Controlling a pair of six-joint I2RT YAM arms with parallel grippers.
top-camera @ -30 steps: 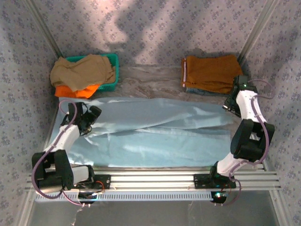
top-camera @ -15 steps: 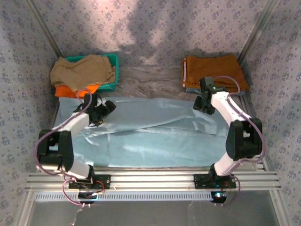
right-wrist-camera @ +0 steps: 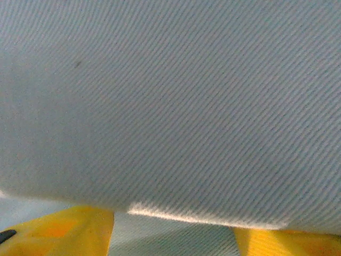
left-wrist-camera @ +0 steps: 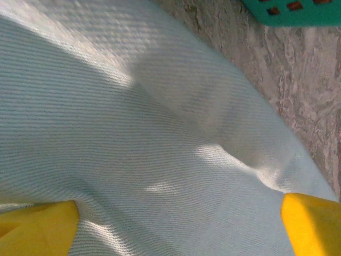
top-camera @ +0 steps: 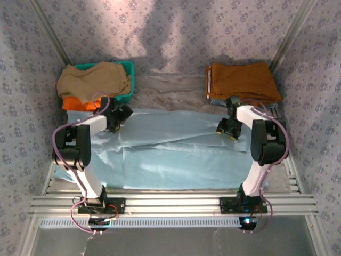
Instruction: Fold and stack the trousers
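Note:
The trousers (top-camera: 176, 152) are a pale sky-blue pair lying flat and lengthwise across the table, with long creases. My left gripper (top-camera: 120, 114) is down on their far left edge, beside the basket. In the left wrist view its yellow fingertips (left-wrist-camera: 33, 229) stand wide apart on the blue cloth (left-wrist-camera: 138, 122), so the left gripper (left-wrist-camera: 176, 229) is open. My right gripper (top-camera: 230, 128) rests on the far right part of the trousers. It (right-wrist-camera: 176, 240) is open too, and a folded edge of the cloth (right-wrist-camera: 208, 217) runs across between its yellow fingers (right-wrist-camera: 64, 232).
A teal basket (top-camera: 129, 80) at the back left holds tan and orange garments (top-camera: 93, 82); its corner (left-wrist-camera: 298, 10) is close to my left gripper. Folded rust-brown trousers (top-camera: 242, 80) lie at the back right. Patterned walls close in three sides, and metal rails (top-camera: 176, 202) run along the front.
Both arms have reached away from the near edge. The left gripper moved farther back onto the cloth's far left edge. The right gripper swung left from the brown pile and came down on the blue cloth.

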